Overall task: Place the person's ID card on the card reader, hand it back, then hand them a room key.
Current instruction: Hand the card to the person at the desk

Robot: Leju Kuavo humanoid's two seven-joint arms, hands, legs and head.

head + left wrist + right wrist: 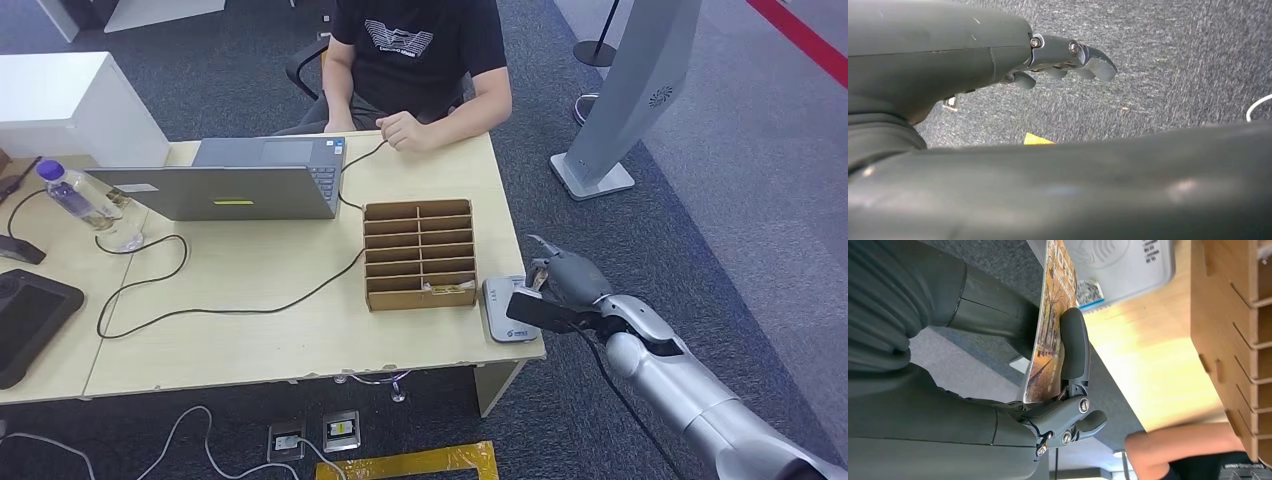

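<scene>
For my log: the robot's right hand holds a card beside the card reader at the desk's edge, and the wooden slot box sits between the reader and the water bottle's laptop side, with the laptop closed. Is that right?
Not quite: the laptop is open, as the head view shows. The rest stands: the right hand holds the card beside the card reader, next to the wooden slot box.

Silver right arm, dark grey fingers.

We see a desk mid-frame w/ laptop upper left, bottle far left, slotted box centre, reader at lower-right corner, black cable across.
</scene>
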